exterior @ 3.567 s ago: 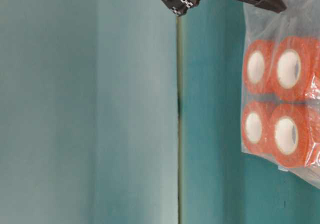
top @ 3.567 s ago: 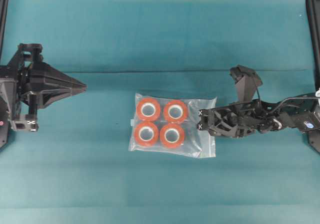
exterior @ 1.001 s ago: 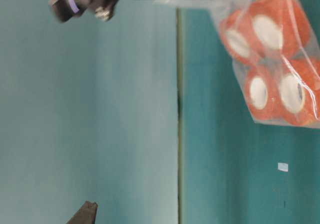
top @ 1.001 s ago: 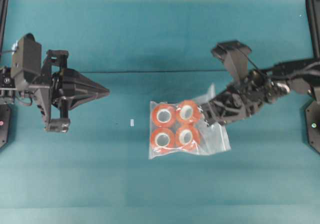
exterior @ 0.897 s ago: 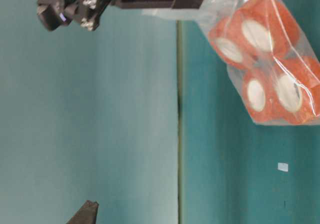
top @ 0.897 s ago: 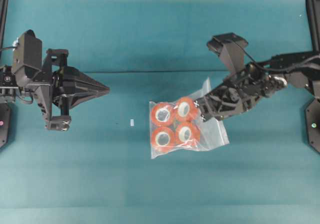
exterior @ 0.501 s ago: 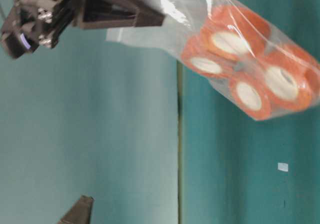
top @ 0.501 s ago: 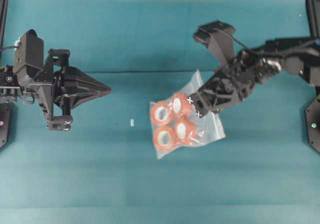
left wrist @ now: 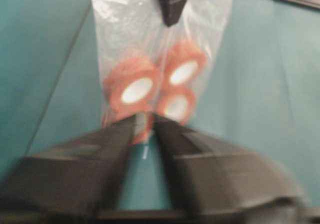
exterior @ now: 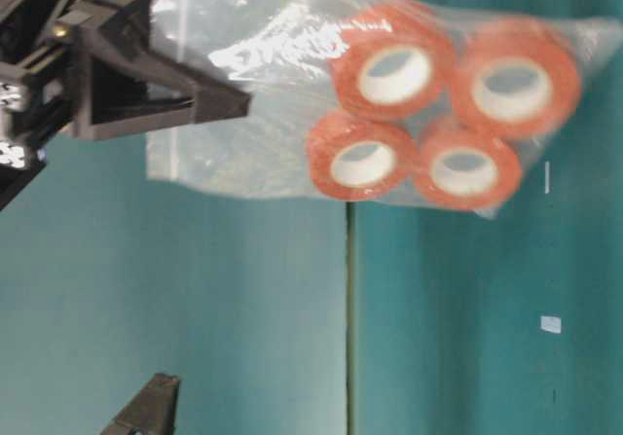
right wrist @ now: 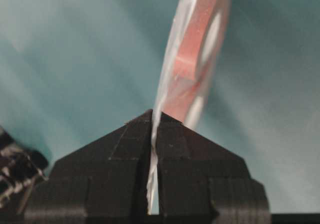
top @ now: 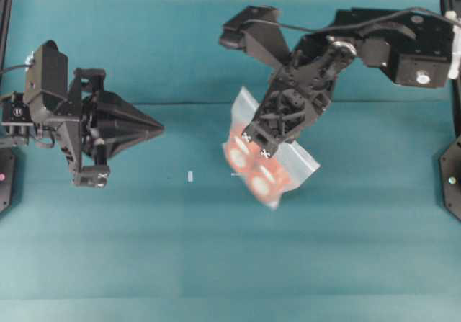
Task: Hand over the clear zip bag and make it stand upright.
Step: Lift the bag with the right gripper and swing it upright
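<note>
On the left, the left gripper (top: 155, 128) points toward the middle – its jaws stand a little apart and hold nothing. A small white scrap (top: 190, 176) lies on the table (top: 144, 250). To the right, the right gripper (top: 256, 144) is clamped on the clear zip bag (top: 268, 171), hanging above the table.

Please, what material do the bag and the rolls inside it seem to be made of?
The clear zip bag looks like thin, glossy transparent plastic film: the teal background shows through it, and it carries white glints and creases. The rolls look like orange-red tape wound on white cores, probably card or plastic; the pictures are too blurred to tell which. Their finish seems matte.
</note>
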Controlling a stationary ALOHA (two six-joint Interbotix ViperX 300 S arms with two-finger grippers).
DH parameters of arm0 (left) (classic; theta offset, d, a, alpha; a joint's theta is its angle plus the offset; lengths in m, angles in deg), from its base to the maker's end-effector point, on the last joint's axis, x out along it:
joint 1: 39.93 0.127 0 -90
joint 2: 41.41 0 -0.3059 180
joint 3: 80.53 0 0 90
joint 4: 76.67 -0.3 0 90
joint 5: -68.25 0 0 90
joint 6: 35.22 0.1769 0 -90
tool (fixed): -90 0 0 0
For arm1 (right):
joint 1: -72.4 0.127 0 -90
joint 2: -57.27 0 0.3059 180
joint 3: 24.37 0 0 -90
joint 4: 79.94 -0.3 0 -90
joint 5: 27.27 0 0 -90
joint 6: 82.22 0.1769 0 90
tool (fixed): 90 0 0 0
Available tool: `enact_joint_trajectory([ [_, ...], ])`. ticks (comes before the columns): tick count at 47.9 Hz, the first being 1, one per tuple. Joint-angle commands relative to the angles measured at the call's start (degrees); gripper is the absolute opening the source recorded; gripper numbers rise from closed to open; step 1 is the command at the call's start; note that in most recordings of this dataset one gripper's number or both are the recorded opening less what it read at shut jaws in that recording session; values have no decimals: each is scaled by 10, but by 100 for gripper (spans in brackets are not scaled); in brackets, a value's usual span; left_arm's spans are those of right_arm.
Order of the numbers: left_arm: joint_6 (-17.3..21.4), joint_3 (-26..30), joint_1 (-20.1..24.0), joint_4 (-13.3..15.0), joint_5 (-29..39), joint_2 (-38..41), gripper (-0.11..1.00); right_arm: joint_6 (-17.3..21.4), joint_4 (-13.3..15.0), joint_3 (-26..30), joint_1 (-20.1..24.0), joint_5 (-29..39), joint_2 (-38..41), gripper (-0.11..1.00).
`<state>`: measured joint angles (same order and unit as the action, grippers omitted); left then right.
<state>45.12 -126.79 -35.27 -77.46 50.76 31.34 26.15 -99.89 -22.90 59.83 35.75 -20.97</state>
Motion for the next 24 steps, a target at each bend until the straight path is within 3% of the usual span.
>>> enact_joint_trajectory([
  [1, 6, 9, 1, -1, 0, -3, 44, -31, -2, 35, -2, 32, -2, 3],
  [9, 57, 11, 0, -1, 54, 3, 91, -110, -2, 63, 2, 88, 9, 3],
  [16, 93, 12, -4, -1, 101, 6, 89, -196, -2, 67, 10, 98, 14, 3],
  [24, 108, 10, -2, -1, 134, 4, 90, -229, 5, 67, 10, 97, 15, 3],
])
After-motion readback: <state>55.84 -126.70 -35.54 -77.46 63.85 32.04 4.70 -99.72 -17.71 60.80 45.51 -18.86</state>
